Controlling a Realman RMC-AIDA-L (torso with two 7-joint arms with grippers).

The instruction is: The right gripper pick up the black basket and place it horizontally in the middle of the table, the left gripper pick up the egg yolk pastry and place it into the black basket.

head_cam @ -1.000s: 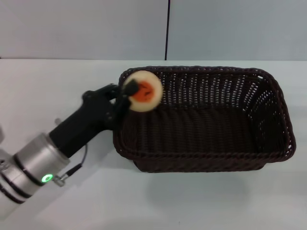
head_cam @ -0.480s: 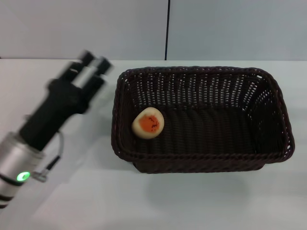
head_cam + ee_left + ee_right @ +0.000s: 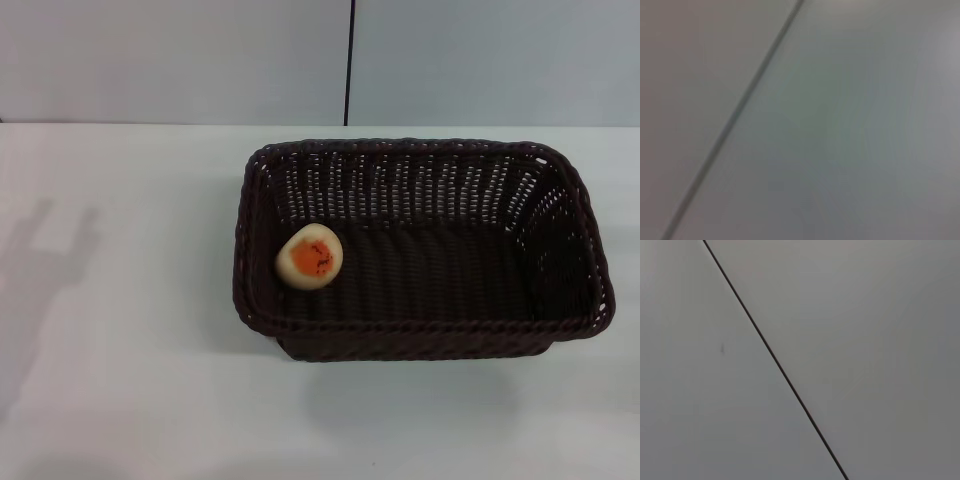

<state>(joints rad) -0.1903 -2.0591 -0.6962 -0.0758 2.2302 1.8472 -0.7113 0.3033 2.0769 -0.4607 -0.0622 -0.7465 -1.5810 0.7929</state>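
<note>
The black basket (image 3: 430,250) stands lengthwise across the white table (image 3: 120,300), right of centre in the head view. The egg yolk pastry (image 3: 309,257) lies inside it on the basket floor, near the basket's left end, orange patch up. Neither gripper shows in the head view; only a faint shadow falls on the table at the far left. The left wrist view and the right wrist view show only a plain grey wall with a thin dark seam.
A grey wall with a vertical dark seam (image 3: 349,60) rises behind the table's far edge. Bare tabletop lies left of the basket and in front of it.
The left arm drew back to the left and left the view. One second ago it held the pastry over the basket's left rim; the pastry now lies released inside the basket.
</note>
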